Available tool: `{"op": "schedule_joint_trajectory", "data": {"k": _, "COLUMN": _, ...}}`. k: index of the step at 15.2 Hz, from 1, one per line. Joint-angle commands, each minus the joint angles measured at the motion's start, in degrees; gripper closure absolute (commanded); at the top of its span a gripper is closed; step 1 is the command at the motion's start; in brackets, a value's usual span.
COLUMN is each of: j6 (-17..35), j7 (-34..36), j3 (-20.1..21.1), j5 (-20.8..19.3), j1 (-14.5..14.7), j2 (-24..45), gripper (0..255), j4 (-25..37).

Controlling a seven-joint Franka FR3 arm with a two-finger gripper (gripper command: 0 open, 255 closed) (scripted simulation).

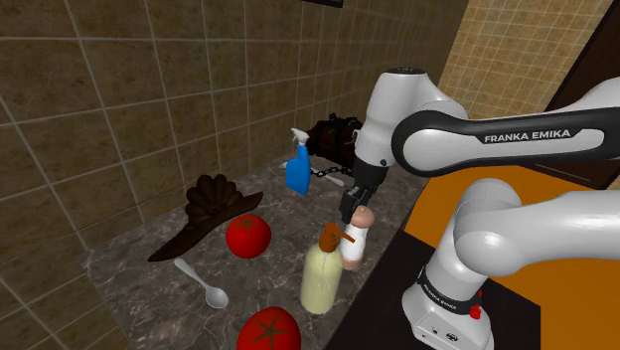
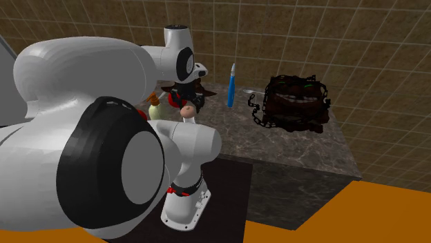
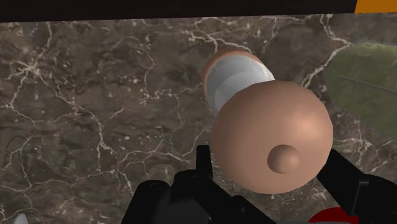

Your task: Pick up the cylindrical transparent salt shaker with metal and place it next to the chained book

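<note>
Tomatoes count two in the shoulder view, one tomato [image 1: 248, 235] by the single hat [image 1: 211, 214], the other [image 1: 269, 329] nearer. There are two spoons, one spray bottle [image 1: 298, 169], pump bottle [image 1: 324, 273] and chained book [image 1: 333, 139]. The salt shaker [image 1: 358, 239] stands beside the pump bottle under the gripper [image 1: 355, 207].

The second exterior view shows the book's chains, well apart from the shaker.

In the wrist view both fingers [image 3: 205, 167] pinch its pinkish domed cap.

obstacles: pump bottle [image 1: 323, 278], spray bottle [image 1: 297, 171] | free: counter [image 2: 290, 148] near book [image 2: 297, 103]
</note>
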Motion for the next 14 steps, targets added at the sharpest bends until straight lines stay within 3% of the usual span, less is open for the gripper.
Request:
{"op": "schedule_joint_trajectory", "data": {"k": 1, "j6": -0.01, "j7": 0.01, "j3": 0.01, "j5": 0.01, "j1": 0.0, "j2": 0.02, "gripper": 255, "j4": -0.04}}
{"op": "schedule_joint_trajectory", "data": {"k": 6, "j6": -0.01, "j7": 0.0, "j3": 0.0, "j5": 0.0, "j1": 0.0, "j2": 0.01, "gripper": 255, "j4": -0.05}}
{"op": "schedule_joint_trajectory", "data": {"k": 14, "j6": -6.91, "j7": 0.0, "j3": -1.16, "j5": -1.33, "j1": -0.82, "j2": -1.29, "gripper": 255, "j4": 5.6}}
